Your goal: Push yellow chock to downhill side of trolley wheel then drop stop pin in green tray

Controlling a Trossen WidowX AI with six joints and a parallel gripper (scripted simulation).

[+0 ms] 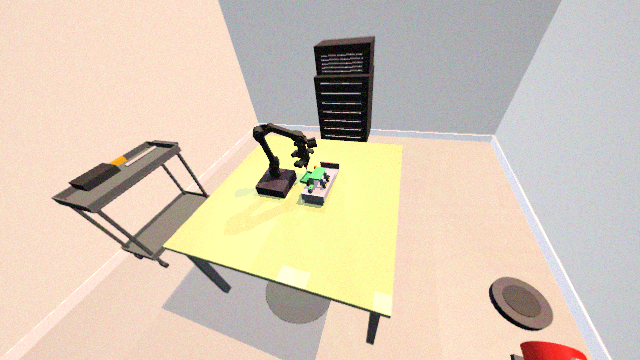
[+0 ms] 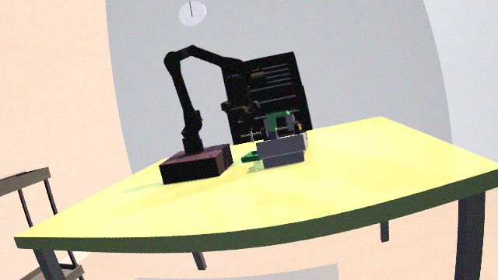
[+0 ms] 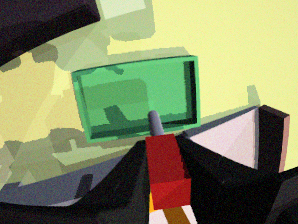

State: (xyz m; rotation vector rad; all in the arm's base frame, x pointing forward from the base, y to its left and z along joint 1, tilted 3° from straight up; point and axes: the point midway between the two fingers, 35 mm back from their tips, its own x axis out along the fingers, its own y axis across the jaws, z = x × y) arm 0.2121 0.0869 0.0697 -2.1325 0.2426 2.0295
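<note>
My gripper point(image 3: 160, 145) point(image 1: 305, 165) is shut on the red-headed stop pin point(image 3: 167, 157); its grey shaft points at the green tray point(image 3: 197, 90) point(image 2: 250, 157) point(image 1: 306, 178) in the wrist view. In the exterior view the pin point(image 2: 252, 134) hangs upright below the fingers, above and behind the tray. The trolley point(image 1: 318, 173) point(image 2: 277, 114), with a green top, stands on the pale ramp point(image 1: 317, 194) point(image 2: 281, 147). A small orange patch point(image 1: 315, 167), probably the chock's handle, shows at its far side. Whether the chock touches a wheel cannot be told; the fingers and pin hide much there.
The ramp's dark end board point(image 1: 330, 165) point(image 3: 271, 137) stands at its far end. The arm's dark base point(image 1: 276, 183) point(image 2: 196, 165) is left of the tray. The trolley and ramp are close on the tray's right in the top and exterior views.
</note>
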